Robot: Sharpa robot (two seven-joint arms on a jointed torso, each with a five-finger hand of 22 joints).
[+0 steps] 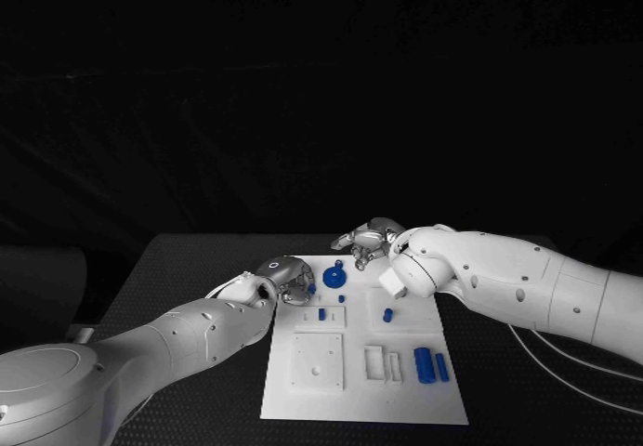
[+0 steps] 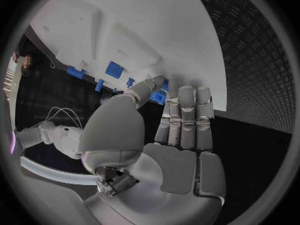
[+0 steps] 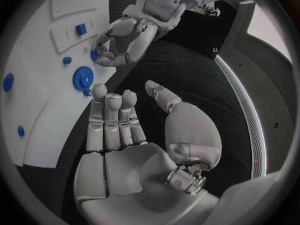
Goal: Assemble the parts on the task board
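Note:
The white task board point(image 1: 361, 381) lies in the middle of the table, also visible in the wrist views point(image 2: 125, 15) point(image 3: 44, 105). A blue gear point(image 1: 335, 277) point(image 3: 82, 77) stands near its far edge. My left hand point(image 1: 284, 279) point(image 2: 169, 135) point(image 3: 122, 40) is at the board's far left edge, and its thumb and fingertips pinch a small blue part point(image 2: 160, 96) point(image 3: 95, 55). My right hand point(image 1: 369, 237) point(image 3: 125, 135) hovers over the board's far edge just beyond the gear, fingers partly bent, thumb apart, holding nothing.
More blue parts sit on the board: two cylinders point(image 1: 431, 365) at the near right, a small peg point(image 1: 387, 315) mid-board and a square block point(image 3: 81, 29). Raised white plates point(image 1: 319, 358) lie on both halves of the board. Black table point(image 1: 175, 269) surrounds it.

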